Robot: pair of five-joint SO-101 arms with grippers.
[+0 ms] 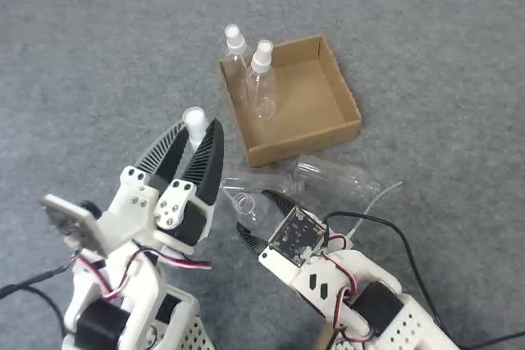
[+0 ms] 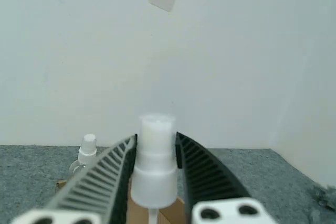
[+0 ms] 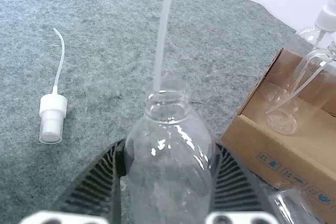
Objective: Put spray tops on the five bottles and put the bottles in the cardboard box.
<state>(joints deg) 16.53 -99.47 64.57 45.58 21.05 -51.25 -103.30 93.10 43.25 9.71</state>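
In the high view's lower left, the left claw (image 1: 198, 127) grips a white plastic spray top (image 1: 195, 120) whose dip tube (image 3: 164, 30) reaches down into the open mouth of the tilted clear plastic bottle (image 1: 244, 201) clamped in the right claw (image 1: 253, 212) at lower centre, so seating it likely means a slanted descent.

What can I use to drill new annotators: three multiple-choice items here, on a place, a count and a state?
1. The loose top lies: A in the box; B on the carpet; C on a bottle.
2. The capped bottles number: A two; B none; C five.
3. The right gripper is: A open; B shut on a top; C shut on a bottle.
Key: 1 B, it lies on grey carpet; 2 A, two stand at the box; 3 C, it clamps the open bottle.
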